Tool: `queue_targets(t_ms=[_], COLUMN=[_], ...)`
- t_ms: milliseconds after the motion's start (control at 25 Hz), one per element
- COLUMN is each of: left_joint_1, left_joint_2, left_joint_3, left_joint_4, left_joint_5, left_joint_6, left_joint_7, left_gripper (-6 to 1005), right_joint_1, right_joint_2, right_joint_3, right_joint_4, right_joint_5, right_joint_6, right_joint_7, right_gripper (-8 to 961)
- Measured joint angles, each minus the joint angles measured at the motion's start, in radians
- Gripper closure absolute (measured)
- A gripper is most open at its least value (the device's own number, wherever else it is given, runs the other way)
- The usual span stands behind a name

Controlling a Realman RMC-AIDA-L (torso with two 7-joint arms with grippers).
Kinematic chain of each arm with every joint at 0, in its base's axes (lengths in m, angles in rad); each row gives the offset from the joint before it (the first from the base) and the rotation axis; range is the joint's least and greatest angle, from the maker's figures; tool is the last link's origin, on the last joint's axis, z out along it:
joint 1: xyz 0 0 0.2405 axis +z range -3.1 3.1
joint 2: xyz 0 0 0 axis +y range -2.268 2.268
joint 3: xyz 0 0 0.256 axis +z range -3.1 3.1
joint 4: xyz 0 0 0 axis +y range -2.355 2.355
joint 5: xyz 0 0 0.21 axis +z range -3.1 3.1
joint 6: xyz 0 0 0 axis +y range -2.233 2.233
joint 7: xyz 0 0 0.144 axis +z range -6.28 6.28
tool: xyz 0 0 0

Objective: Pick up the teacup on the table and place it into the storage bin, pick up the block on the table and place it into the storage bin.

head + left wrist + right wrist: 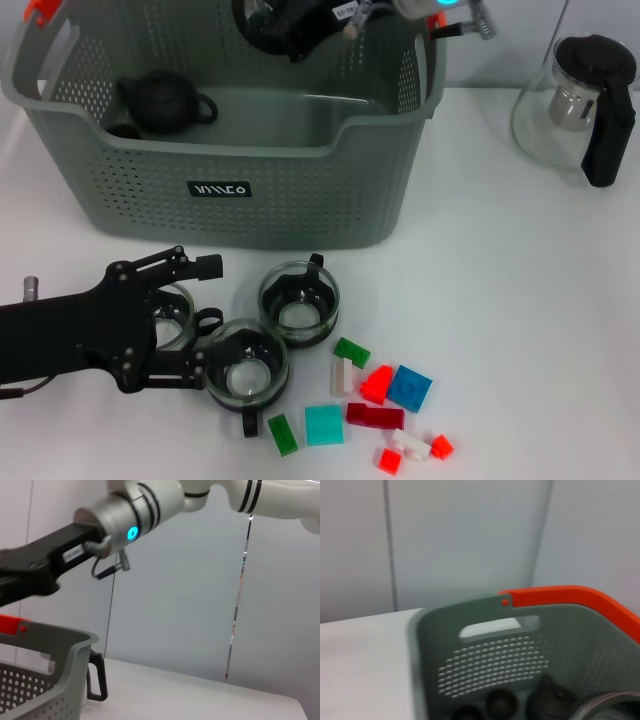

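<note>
Blocks point(375, 405): a loose scatter at the near edge of the white table point(520, 300); green, teal, blue, red, dark red, white pieces, none lifted.
Teacups: three glass cups with black handles; one at point(246, 375), one at point(299, 303), a third point(172, 312) partly hidden between the left gripper's fingers.
Left gripper point(195, 320): over the table at near left, black fingers spread open on either side of that third teacup as seen from the head (contact cannot be judged).
Storage bin point(300, 190): grey-green perforated basket just beyond the cups; orange-red handle clip at its far left corner.
Label point(219, 188): small black tag, white lettering too unclear to read.
Inside bin: dark teapot point(165, 103) at the left end.
Right gripper point(290, 25): above the bin's far rim, cut off by the frame; a round glass rim seems held in it, fingers nearly closed.
Glass pitcher point(580, 105): far right, black handle.
</note>
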Motion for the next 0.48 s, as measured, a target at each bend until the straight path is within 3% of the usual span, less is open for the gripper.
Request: queue_targets(t_ms=[320, 480], left_joint_1=[0.005, 0.005], left_joint_2=[0.001, 0.002], left_joint_3=[-0.001, -0.001], left_joint_4=[0.002, 0.002], left_joint_5=[0.0, 0.0], left_joint_6=[0.004, 0.004], left_joint_7=[0.0, 0.001], left_gripper=[65, 65], right_joint_1=[0.054, 0.063], right_joint_2=[0.006, 0.008], right_joint_3=[-0.133, -0.172], right_joint_4=[0.17, 0.208], right_joint_5=[0.0, 0.001], right_joint_6=[0.264, 0.314], right_joint_7=[0.065, 0.085], right_gripper=[897, 897])
